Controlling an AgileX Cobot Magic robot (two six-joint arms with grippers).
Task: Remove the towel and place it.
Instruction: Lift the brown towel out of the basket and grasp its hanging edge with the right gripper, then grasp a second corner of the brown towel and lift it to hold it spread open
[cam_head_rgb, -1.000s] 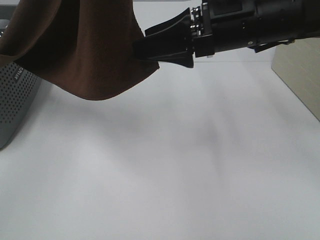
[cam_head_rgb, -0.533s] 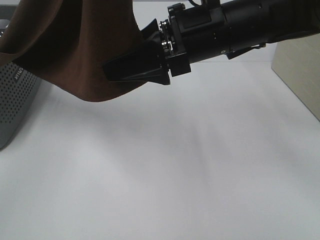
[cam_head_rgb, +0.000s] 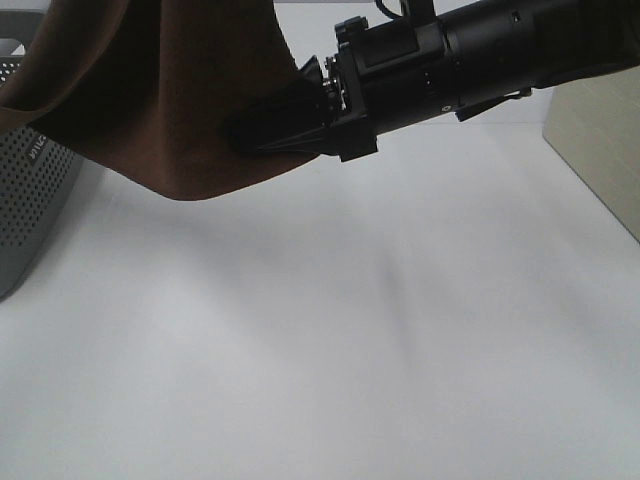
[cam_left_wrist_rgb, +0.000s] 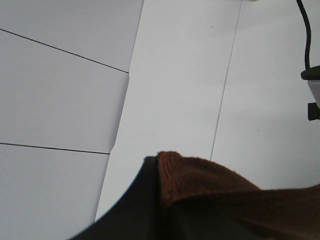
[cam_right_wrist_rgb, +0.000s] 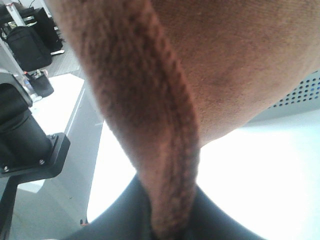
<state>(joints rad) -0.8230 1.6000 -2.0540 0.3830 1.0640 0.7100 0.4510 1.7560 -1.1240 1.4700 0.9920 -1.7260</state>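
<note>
Since a second ago the right gripper (cam_head_rgb: 250, 137) has slid in from the towel's (cam_head_rgb: 160, 90) side edge and narrowed down on it. In the right wrist view the thick hem drops straight between the jaws, so it looks clamped on the cloth. The left gripper (cam_left_wrist_rgb: 157, 200) has another edge of the towel pinched at its tip, though only the wrist view shows it. The towel hangs in the air, sagging between the two grips, partly over the grey perforated basket (cam_head_rgb: 25, 200) and well above the white counter (cam_head_rgb: 380, 330). Looks like the lift-out step is basically done. The next move would likely call for carrying it clear of the basket, spreading the arms and lowering it flat onto the counter.
</note>
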